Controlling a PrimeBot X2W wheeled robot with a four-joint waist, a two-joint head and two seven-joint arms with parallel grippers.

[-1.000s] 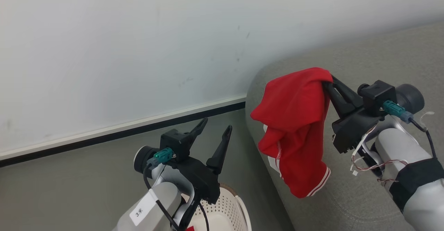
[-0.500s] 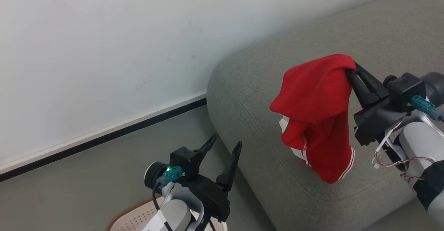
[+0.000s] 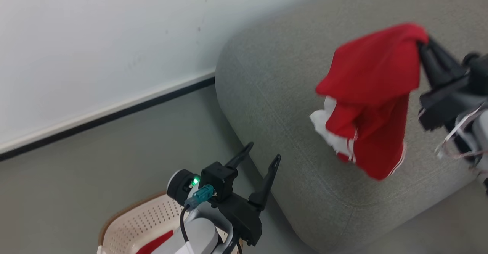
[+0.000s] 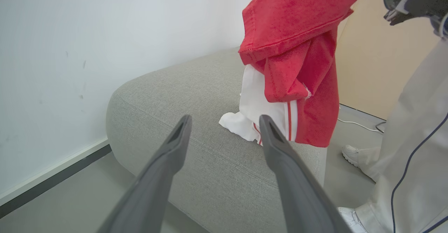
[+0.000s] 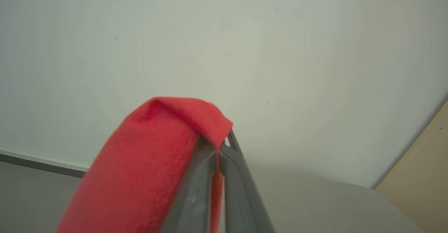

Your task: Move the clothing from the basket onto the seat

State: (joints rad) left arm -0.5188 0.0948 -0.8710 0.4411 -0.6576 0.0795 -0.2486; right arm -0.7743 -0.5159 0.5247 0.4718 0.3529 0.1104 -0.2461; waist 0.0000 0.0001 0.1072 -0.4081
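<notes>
My right claw [image 3: 421, 44] clenched a soft red, white-trimmed garment [image 3: 373, 94] above the grey woven sofa [image 3: 267, 94] at two o'clock; left claw [image 3: 264, 151] gaped empty; more red cloth [image 3: 156, 242] lay in the cream perforated basket [image 3: 129, 223].

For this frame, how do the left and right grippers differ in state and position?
The left gripper stands open and empty; the right gripper is shut on the red garment. The left gripper sits low, by the basket and the sofa's end; the right gripper is raised over the sofa, with the garment hanging from it. Both have two long dark fingers.
</notes>
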